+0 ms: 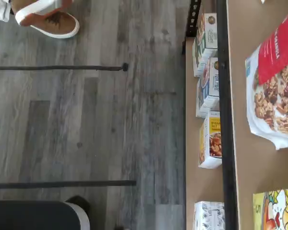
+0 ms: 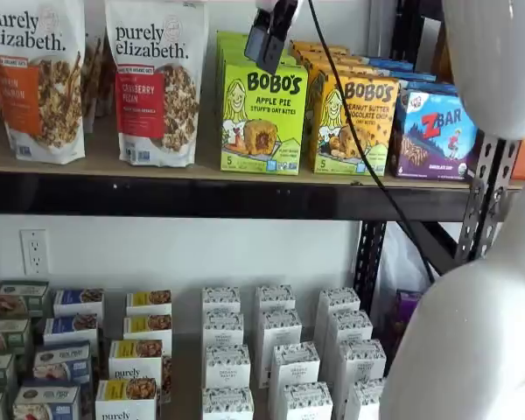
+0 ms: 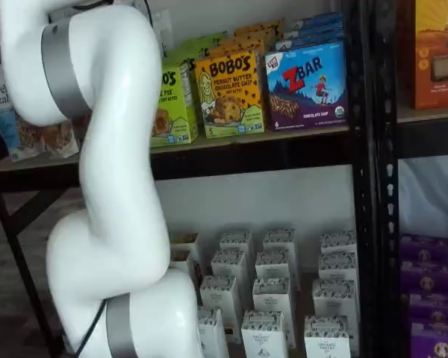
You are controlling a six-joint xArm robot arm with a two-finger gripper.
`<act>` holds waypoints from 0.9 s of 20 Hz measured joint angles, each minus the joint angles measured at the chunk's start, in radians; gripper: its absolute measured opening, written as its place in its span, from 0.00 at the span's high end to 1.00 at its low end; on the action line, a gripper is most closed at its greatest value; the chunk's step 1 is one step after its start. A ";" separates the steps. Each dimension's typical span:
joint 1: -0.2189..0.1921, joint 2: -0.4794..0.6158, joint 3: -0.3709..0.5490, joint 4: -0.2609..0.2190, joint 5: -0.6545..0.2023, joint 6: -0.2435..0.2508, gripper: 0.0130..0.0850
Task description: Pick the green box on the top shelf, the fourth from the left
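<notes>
Green box (image 2: 262, 118): upright on the top shelf (image 2: 201, 194), at its front edge, just beside the orange-yellow box (image 2: 354, 122). Tool (image 2: 271, 33): hangs directly above the box's top, slightly in front; fingers side-on, gap unseen, holding nothing. Long axis vertical.

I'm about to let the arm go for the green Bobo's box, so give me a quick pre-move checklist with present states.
1. Green box upright at the top shelf front: ok.
2. Gripper near the box's top: ok, hanging just above it in a shelf view.
3. Jaws open: ok.
4. Nothing held yet: ok.
5. Clearance to the orange Bobo's box beside it: not ok, they stand very close.
6. Box aligned between the fingers: cannot tell.
</notes>
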State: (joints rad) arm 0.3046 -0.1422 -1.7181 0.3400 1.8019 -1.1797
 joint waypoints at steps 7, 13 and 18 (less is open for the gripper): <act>0.026 -0.055 0.082 -0.034 -0.083 0.010 0.00; 0.034 -0.110 0.164 -0.024 -0.186 0.011 0.00; 0.044 -0.145 0.224 -0.024 -0.283 0.016 0.00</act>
State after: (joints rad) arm 0.3484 -0.2870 -1.4944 0.3162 1.5187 -1.1638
